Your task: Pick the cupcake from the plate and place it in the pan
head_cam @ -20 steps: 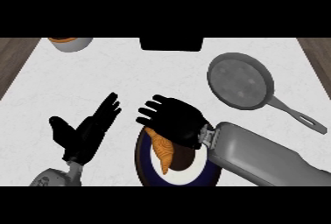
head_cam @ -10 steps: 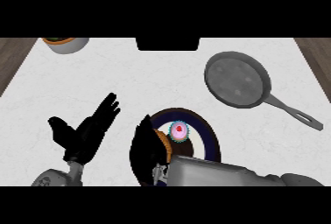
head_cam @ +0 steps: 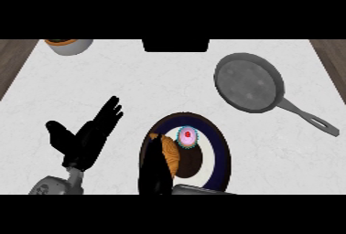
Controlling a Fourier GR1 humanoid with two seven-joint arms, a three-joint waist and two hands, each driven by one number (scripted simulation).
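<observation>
Head view is showing the task barely under way: the cupcake (head_cam: 187,136), with its pink top and teal wrapper, is still sitting on the dark-rimmed plate (head_cam: 222,155) near the table's near edge, and nothing is lying in the pan (head_cam: 250,82). The right robot hand (head_cam: 155,171) is reaching in from the near edge over the plate's left part, a dark shape partly covering a round brown pastry (head_cam: 171,153) beside the cupcake; its fingers are too dark against the plate to read, so I cannot tell how they are set, nor whether it is touching anything. The cupcake is looking uncovered and ungrasped. By my judgement, the grasp, the lift, the carry to the pan and the release are all remaining.

The left robot hand (head_cam: 86,137) is resting open toward the table's near left, fingers straight and spread, holding nothing.

The table (head_cam: 135,77) is showing a pale, marbled white top, with brown wood running past its left and right edges. The grey pan is lying toward the far right, well apart from the plate, its handle pointing to the right edge. A pale bowl (head_cam: 69,46) with something orange inside is sitting at the far left corner, and a dark block (head_cam: 175,45) is standing at the middle of the far edge.
</observation>
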